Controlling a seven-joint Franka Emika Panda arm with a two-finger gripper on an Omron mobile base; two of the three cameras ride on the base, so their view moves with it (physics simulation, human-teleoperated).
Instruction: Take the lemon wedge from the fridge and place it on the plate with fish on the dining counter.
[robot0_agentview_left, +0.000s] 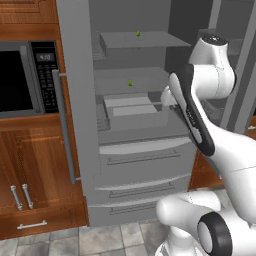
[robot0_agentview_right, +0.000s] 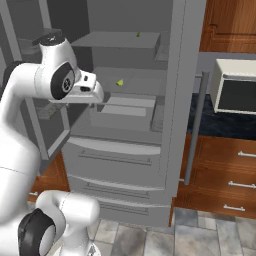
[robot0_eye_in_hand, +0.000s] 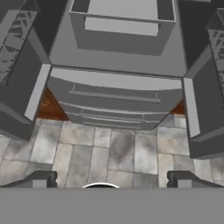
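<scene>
Fridge (robot0_agentview_left: 140, 150) of smooth grey steel stands open at frame centre in the left base view, both doors swung wide, flat grey shelves above and curved-fronted drawers with bar pulls below. Lemon wedge (robot0_agentview_left: 130, 83), a tiny yellow-green piece, lies on the middle shelf, upper centre of frame; a second small green piece (robot0_agentview_left: 138, 33) sits on the shelf above. Hand (robot0_eye_in_hand: 111, 179) has its fingertips (robot0_eye_in_hand: 41, 178) spread wide apart, holding nothing, over mottled grey floor tiles (robot0_eye_in_hand: 109, 151). Open room lies between the door edges.

fridge (robot0_agentview_left: 125, 165) top cropped, two green specks (robot0_agentview_left: 130, 83) too small to identify, microwave (robot0_agentview_left: 25, 80) cut off
</scene>
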